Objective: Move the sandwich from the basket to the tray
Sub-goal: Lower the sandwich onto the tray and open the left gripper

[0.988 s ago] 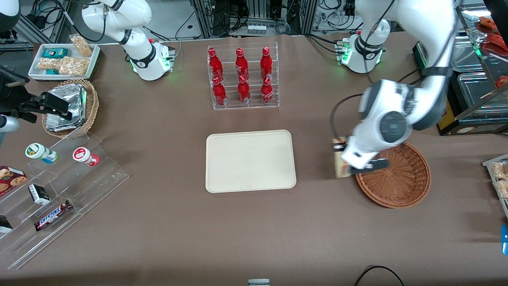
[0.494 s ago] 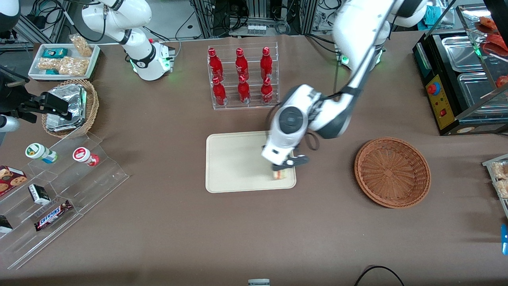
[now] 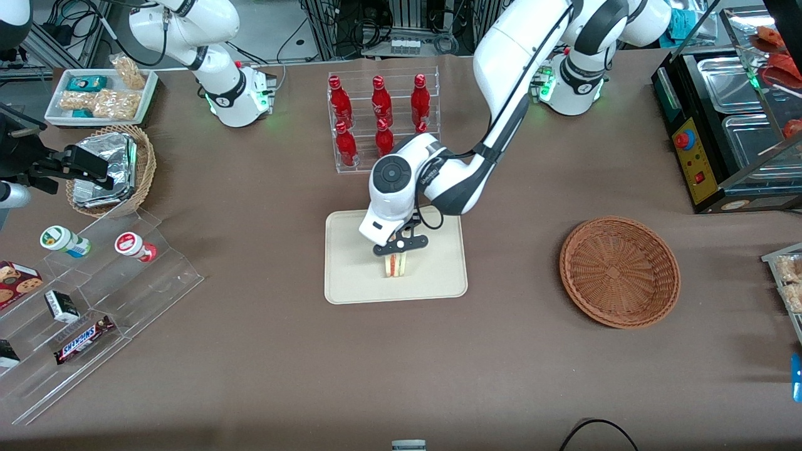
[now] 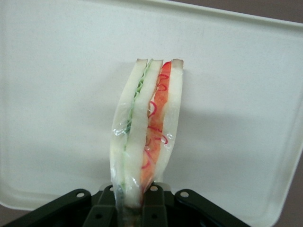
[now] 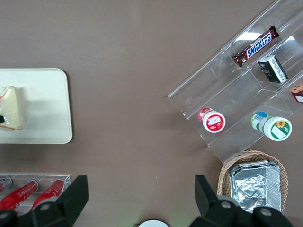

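- The white left arm [image 3: 501, 81] reaches from its base down toward the front camera, bending at a grey-jointed elbow.
- Its white wrist [image 3: 391, 200] tilts downward, with a round dark cap facing up.
- The black two-finger gripper [image 3: 396, 255] points down, its fingers [image 4: 152, 201] clamped close together on the plastic-wrapped triangular sandwich [image 3: 396, 265] between them.
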Available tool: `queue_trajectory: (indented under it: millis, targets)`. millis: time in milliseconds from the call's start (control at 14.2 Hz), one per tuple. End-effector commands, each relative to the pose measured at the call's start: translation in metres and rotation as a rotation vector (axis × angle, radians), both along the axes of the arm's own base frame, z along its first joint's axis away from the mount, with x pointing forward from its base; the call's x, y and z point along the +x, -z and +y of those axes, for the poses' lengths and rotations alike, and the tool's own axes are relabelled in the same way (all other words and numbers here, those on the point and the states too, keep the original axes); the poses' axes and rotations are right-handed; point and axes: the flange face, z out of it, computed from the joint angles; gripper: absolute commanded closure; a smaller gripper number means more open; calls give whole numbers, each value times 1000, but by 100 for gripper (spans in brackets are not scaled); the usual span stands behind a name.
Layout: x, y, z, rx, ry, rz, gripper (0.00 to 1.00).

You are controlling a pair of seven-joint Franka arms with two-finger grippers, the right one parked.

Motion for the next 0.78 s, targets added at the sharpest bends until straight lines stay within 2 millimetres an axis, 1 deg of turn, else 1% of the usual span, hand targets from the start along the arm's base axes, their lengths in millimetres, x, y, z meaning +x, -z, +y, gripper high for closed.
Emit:
queue_trajectory:
  millis: [0, 71, 141, 212, 282, 353, 424, 565, 635, 706]
  targets:
    - [4, 6, -3, 22, -3, -23, 94]
    - [1, 13, -5, 29, -20, -18, 92]
    - [-2, 20, -7, 34, -46, -13, 87]
    - [-1, 22, -6, 30, -74, -16, 77]
    - [1, 18, -7, 20, -93, -24, 49]
    - [3, 12, -6, 12, -108, -26, 0]
    - [5, 7, -5, -5, -143, -10, 0]
    - [8, -9, -5, -24, -145, -11, 0]
    - [10, -32, -5, -46, -154, -22, 0]
    - [11, -57, 0, -47, -154, -26, 0]
